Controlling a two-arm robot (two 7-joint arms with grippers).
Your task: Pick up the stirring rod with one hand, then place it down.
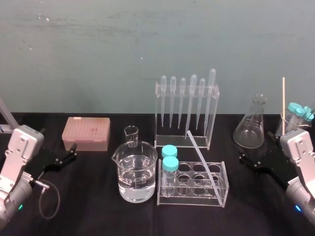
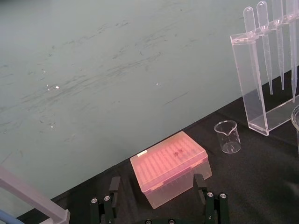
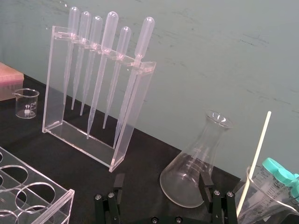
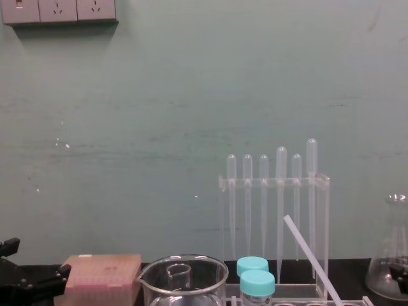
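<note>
Head view: the stirring rod (image 1: 202,156) leans slanted in the test-tube rack (image 1: 193,200) mid-table (image 1: 88,211). The left gripper (image 1: 74,151) and right gripper (image 1: 255,146) sit at either side.

Wrist views: both grippers' fingers (image 2: 114,185) stand apart, empty.

Chest view: the rod slants before the pipette rack (image 4: 274,183).

Thin, translucent whitish stirring rod (image 1: 202,155), tilted, lower end inside the clear tube rack (image 1: 224,194), upper end toward the pipette stand (image 1: 215,118).
</note>
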